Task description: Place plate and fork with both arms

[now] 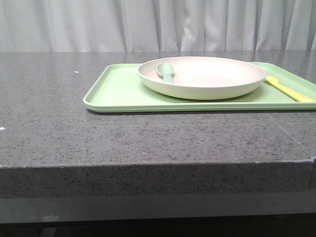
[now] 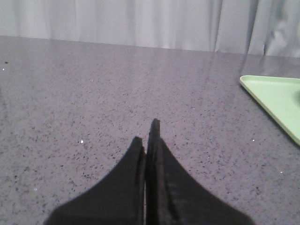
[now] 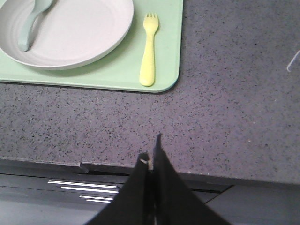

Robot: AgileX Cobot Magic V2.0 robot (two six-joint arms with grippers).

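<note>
The off-white plate rests on a light-green tray. It also shows in the right wrist view. The yellow fork lies on the tray just right of the plate and shows in the right wrist view. My left gripper is shut and empty, low over bare countertop to the left of the tray's corner. My right gripper is shut and empty above the counter's front edge, nearer than the fork. Neither gripper shows in the front view.
A pale grey-green spoon lies inside the plate, seen also in the right wrist view. The grey speckled counter has a front edge with a drop below it. A white curtain hangs behind.
</note>
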